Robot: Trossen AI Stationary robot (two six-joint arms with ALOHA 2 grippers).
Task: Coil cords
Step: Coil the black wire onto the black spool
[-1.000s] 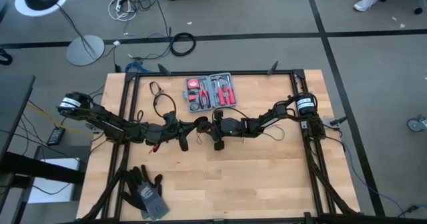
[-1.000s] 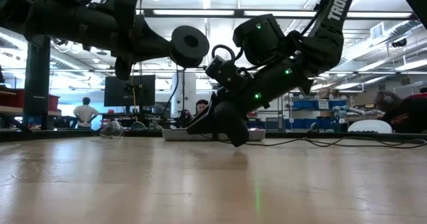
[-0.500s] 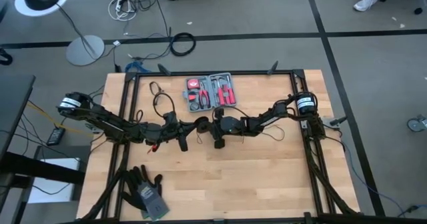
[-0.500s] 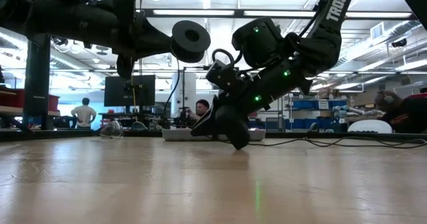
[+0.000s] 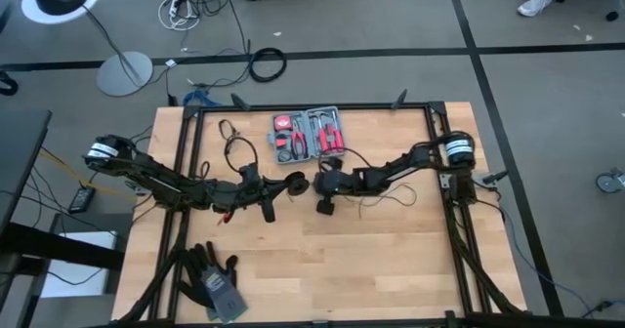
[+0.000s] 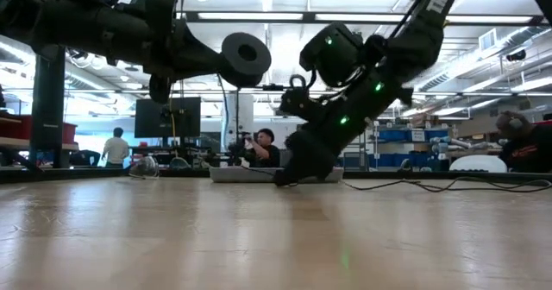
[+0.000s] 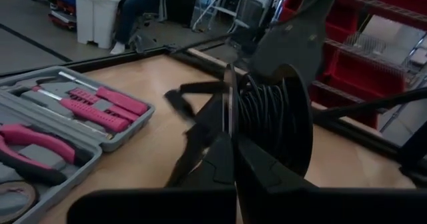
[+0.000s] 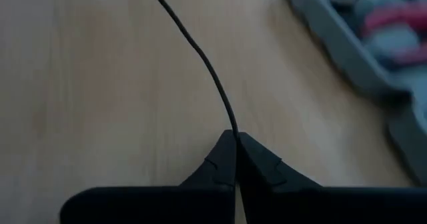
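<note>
The right hand (image 8: 235, 159) is closed on the thin black cord (image 8: 200, 54), which is pinched between the fingertips and runs away from them across the bare table (image 8: 87, 84). In the high view this hand (image 5: 325, 193) is placed near the table's middle, just below the red tool kit (image 5: 308, 134). The left hand (image 7: 230, 159) is closed on the flat edge of a black spool-like disc (image 7: 277, 114) around which turns of cord are already wound; the disc (image 5: 294, 183) is held raised off the table, just beside the right hand.

The step in hand is judged to be a winding turn: the spool is steadied by the left hand while a fresh grip on the free length is taken by the right. The next move is expected to call for the pinched cord to be carried around the disc under light tension, so that the turn is seated in the groove and not slipped over the rim.

The free length of cord (image 5: 386, 193) trailing to the right is barely traceable in the high view, and its far end cannot be located. In the low view the right hand's (image 6: 289, 178) fingertips are visible. How much cord remains unwound cannot be determined.
</note>
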